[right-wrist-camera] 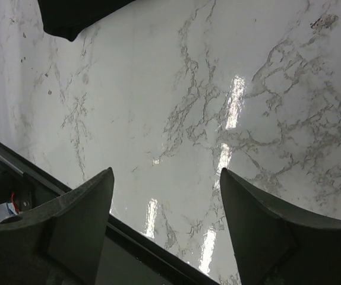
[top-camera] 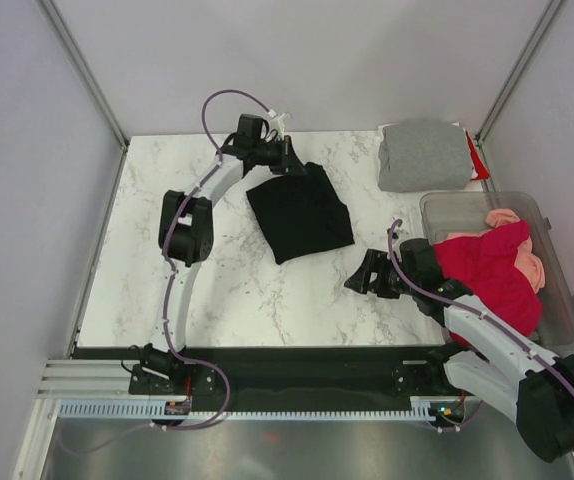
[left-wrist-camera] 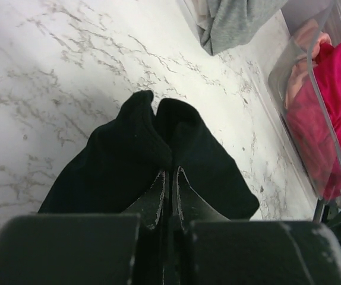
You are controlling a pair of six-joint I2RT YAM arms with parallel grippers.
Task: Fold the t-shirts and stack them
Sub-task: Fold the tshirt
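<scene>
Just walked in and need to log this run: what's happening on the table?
The left end effector is shut on the far edge of a black t-shirt folded small on the marble table. The right end effector hangs open over bare marble. A grey t-shirt sits folded at the far right corner; a crimson t-shirt and a pink t-shirt lie bunched in the clear plastic tub.

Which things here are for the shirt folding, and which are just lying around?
For the job: black t-shirt, grey t-shirt, crimson t-shirt, pink t-shirt, clear plastic tub, marble table.
Just lying about: nothing.
</scene>
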